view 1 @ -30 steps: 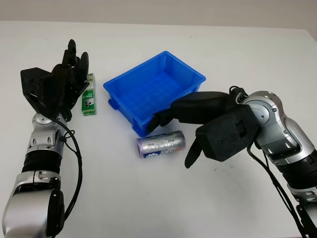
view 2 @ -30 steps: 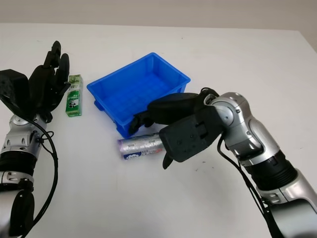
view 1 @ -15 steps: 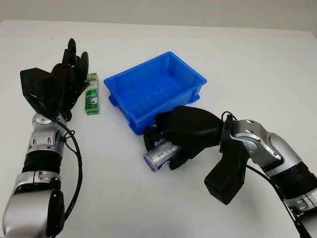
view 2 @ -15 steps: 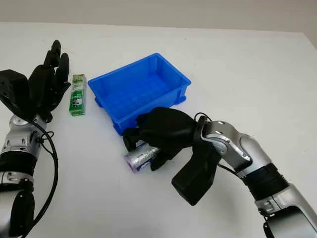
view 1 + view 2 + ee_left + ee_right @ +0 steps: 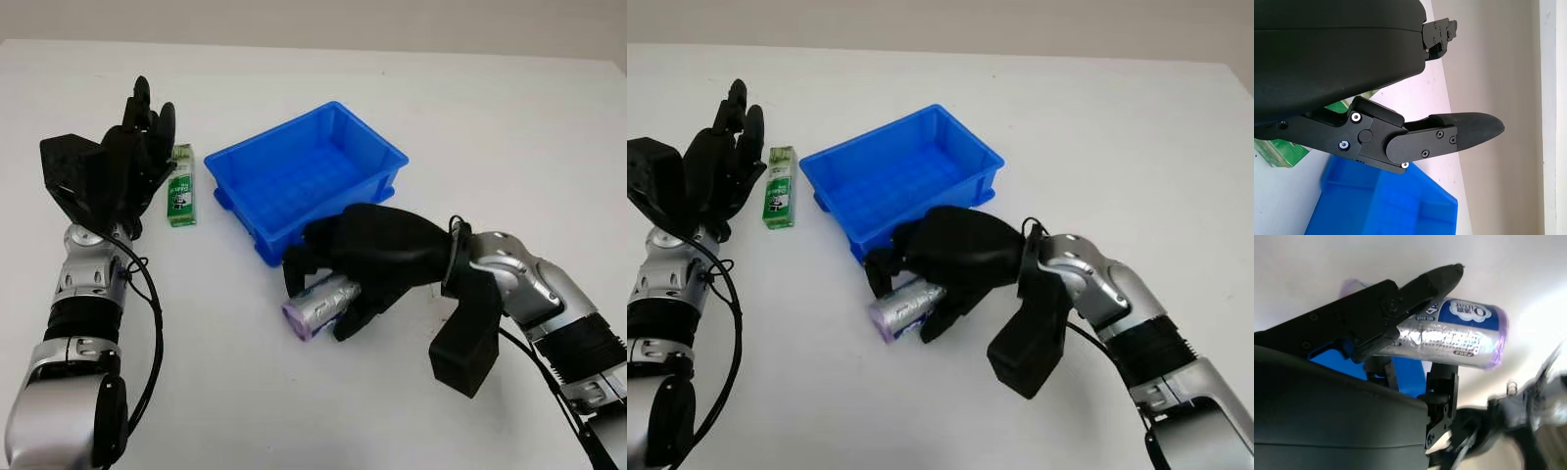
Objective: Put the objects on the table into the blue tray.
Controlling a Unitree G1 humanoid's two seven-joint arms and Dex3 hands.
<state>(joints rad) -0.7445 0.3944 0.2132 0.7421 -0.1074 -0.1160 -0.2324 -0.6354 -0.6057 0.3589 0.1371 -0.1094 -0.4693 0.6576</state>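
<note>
A silver and purple cylindrical packet [image 5: 318,305] is gripped by my right hand [image 5: 338,284], just in front of the blue tray's [image 5: 333,127] near corner. The fingers [image 5: 1405,293] curl around the packet [image 5: 1459,335] in the right wrist view, and it looks slightly raised off the table. A green box [image 5: 179,186] lies on the table left of the tray. My left hand [image 5: 137,137] is open and held upright just left of the green box. The tray holds nothing.
The white table [image 5: 509,127] stretches wide to the right of and behind the tray. In the left wrist view the tray's blue wall [image 5: 1381,205] and part of the green box [image 5: 1278,152] lie close beside my left hand.
My right hand swung down onto the packet and closed around it, turning it askew and lifting its end slightly. The tray and green box shifted slightly in view. The left hand stayed put.
</note>
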